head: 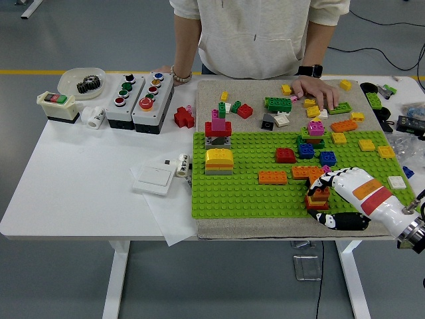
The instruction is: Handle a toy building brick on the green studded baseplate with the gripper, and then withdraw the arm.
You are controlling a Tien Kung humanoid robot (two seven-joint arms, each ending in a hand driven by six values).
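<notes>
Seemingly mid-task, the head view shows the right hand [332, 197] reaching in from the lower right corner and wrapped around a small stack of orange and red bricks [319, 195] at the near right part of the green baseplate [246, 189]. Its fingers [323, 179] curl over the top of the stack and the thumb lies below it along the baseplate's near edge, so the hand is grasping the bricks. The stack sits on the studs, just beside a flat orange brick [273, 177] and near a red one [285, 155].

Judging from this, the handling part is under way but not finished: the hand has not let go, and the arm's withdrawal is all to come. Whether the stack is pressed home cannot be told.

Across the tabletop [86, 173], a person's hand [317, 90] rests among loose bricks beyond the baseplate. No left arm shows.
</notes>
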